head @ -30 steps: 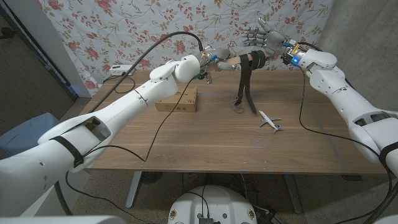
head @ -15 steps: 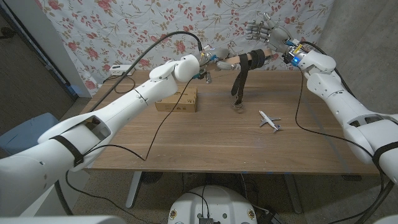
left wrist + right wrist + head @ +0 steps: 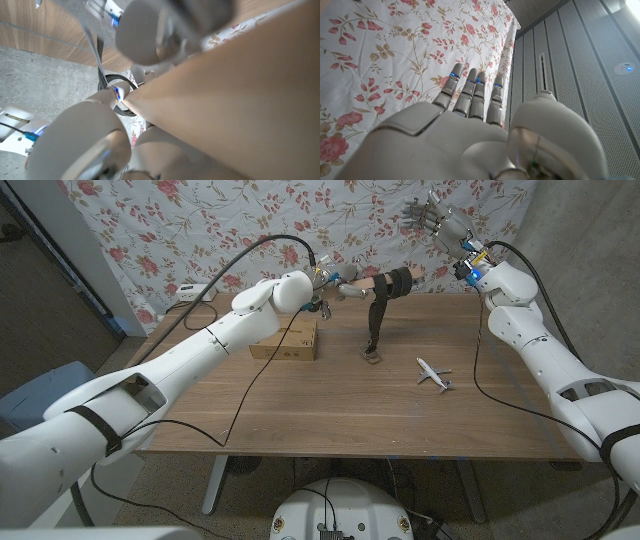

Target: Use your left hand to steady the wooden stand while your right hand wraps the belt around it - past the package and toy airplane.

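Observation:
My left hand (image 3: 333, 284) grips one end of the wooden stand (image 3: 362, 282) and holds it level in the air above the table's far side. The stand's tan wood (image 3: 240, 90) shows close up in the left wrist view between my fingers (image 3: 165, 30). A dark belt (image 3: 378, 315) is looped around the stand's free end and hangs down, its lower end on the table. My right hand (image 3: 432, 216) is raised above and to the right of the stand, fingers spread, holding nothing. In the right wrist view its fingers (image 3: 470, 95) reach toward the floral cloth.
A cardboard package (image 3: 287, 340) lies on the wooden table (image 3: 330, 410) left of the hanging belt. The toy airplane (image 3: 433, 373) sits to the belt's right. A floral cloth (image 3: 200, 220) hangs behind the table. Cables trail from both arms.
My right hand has risen and drawn away from the stand's free end. The left hand has carried the stand a little to the left, and the belt's hanging end moved left with it.

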Robot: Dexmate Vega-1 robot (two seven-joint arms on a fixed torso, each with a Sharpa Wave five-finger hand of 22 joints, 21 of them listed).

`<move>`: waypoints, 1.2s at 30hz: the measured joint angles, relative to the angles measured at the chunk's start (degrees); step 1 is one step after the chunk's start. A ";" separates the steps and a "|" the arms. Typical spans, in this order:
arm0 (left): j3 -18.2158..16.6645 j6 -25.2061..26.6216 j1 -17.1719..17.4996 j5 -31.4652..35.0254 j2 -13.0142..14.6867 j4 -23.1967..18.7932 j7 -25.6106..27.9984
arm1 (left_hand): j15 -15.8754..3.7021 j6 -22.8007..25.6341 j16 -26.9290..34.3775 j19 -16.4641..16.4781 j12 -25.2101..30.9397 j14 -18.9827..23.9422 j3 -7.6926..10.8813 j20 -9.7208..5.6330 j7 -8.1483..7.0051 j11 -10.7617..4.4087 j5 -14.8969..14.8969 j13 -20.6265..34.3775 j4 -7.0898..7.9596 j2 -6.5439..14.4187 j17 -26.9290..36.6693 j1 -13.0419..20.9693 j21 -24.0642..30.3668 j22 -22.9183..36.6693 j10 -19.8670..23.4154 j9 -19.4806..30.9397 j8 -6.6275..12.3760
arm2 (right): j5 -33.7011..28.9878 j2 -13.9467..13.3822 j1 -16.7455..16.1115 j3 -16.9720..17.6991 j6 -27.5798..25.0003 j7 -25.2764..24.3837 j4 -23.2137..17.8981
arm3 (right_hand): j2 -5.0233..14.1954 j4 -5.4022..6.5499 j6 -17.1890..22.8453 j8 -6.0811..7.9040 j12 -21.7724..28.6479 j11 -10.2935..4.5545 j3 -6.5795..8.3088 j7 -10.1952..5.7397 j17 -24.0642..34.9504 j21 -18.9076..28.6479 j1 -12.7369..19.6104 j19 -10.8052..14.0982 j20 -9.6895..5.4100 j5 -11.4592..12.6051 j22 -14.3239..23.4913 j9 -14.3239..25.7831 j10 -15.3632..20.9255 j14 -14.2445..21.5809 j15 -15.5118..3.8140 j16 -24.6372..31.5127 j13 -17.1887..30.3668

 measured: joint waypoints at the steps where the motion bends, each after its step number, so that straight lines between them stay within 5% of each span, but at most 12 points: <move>1: -0.01 0.00 0.05 0.00 0.11 -0.20 0.00 | 0.00 0.00 0.00 0.00 0.00 0.00 0.00 0.00 0.00 0.00 0.00 0.00 0.00 0.00 0.00 0.00 0.00 0.00 0.00 -0.02 0.00 | -0.06 0.00 0.00 0.00 0.12 -0.18 0.00 | 0.00 0.00 0.00 0.00 0.00 0.00 0.00 0.00 -0.01 0.00 0.00 0.00 0.00 0.00 0.00 0.00 0.00 0.00 0.00 0.00 0.00; 8: 0.32 0.00 0.25 0.00 1.84 -3.31 0.00 | 0.00 -0.01 0.00 0.00 0.00 0.00 0.00 0.00 0.01 0.00 0.00 -0.01 0.00 0.19 0.00 -0.13 0.00 0.00 0.00 -0.28 0.00 | -0.81 0.00 0.00 0.00 1.22 -3.07 0.00 | 0.00 -0.17 0.00 0.00 0.00 0.00 -0.18 0.00 -0.42 0.00 0.00 0.00 0.00 0.00 0.00 0.00 0.00 0.00 0.00 0.00 0.00; 9: 0.52 7.04 0.25 -0.23 2.08 -3.68 -5.35 | 0.00 -0.11 0.00 0.00 0.00 0.00 0.00 0.00 0.13 0.00 0.00 -0.01 0.00 0.34 -0.07 0.02 0.00 0.00 0.00 -0.28 0.00 | -0.86 -0.53 -1.95 0.00 1.26 -3.37 -3.52 | 0.00 -0.17 0.00 0.00 0.00 0.00 -0.18 0.00 -0.52 0.00 0.00 0.00 0.00 0.00 0.00 0.00 0.00 0.00 0.00 0.00 0.00; 15: 1.71 8.07 -0.60 -0.29 2.95 -5.15 -6.16 | 0.00 -0.17 -0.32 0.00 -0.01 0.00 -0.01 0.00 1.06 0.02 -0.41 -0.02 -0.01 0.88 -0.28 0.55 0.00 -0.49 -0.01 -0.97 0.00 | -0.95 -0.60 -2.17 -0.02 1.50 -4.55 -3.88 | 0.00 -0.17 -0.01 0.00 0.01 0.00 -0.18 0.00 -0.70 -0.22 -0.01 0.00 0.00 0.00 0.00 0.01 0.00 0.01 0.00 0.00 0.00; 16: 2.04 12.69 -0.88 -0.50 3.09 -5.35 -10.30 | 0.00 -0.17 -0.35 0.00 -0.01 0.00 -0.02 0.00 1.06 0.02 -0.65 -0.02 -0.01 1.01 -0.28 0.56 0.00 -0.52 -0.01 -1.06 0.00 | -0.95 -0.81 -2.95 -0.16 1.54 -4.73 -5.23 | 0.00 -0.17 -0.01 0.00 0.01 0.00 -0.17 0.00 -0.79 -0.22 0.00 0.00 0.00 0.00 0.00 0.00 0.00 0.01 0.00 0.00 0.00; 19: 3.07 14.75 -1.76 -0.64 3.39 -5.68 -12.27 | 0.01 -0.41 -0.35 0.00 -0.01 0.00 -0.16 0.00 1.31 0.11 -0.66 -0.03 -0.16 1.39 -0.28 0.93 0.00 -0.52 -0.10 -1.29 0.00 | -0.95 -0.88 -3.26 -0.25 1.58 -5.02 -5.67 | 0.19 -0.34 -0.01 0.00 0.01 0.00 0.00 0.00 -0.80 -0.22 0.19 0.00 0.00 0.00 0.00 0.01 0.00 0.01 0.00 0.00 0.00; 36: 10.86 26.02 -8.86 -0.53 3.29 -2.30 -23.42 | -0.16 -1.01 -2.08 -1.16 -0.40 -0.66 -0.80 0.12 1.89 0.58 -2.83 -0.18 -0.79 3.36 -2.38 1.54 0.43 -1.75 -1.47 -2.56 -0.71 | -0.44 -1.58 -4.95 -0.21 2.03 -5.79 -7.35 | 0.31 -0.40 -0.01 0.00 0.04 -0.11 0.07 0.00 -1.53 -0.66 0.30 0.00 0.00 0.00 0.01 0.01 -0.11 0.01 0.00 0.01 -0.27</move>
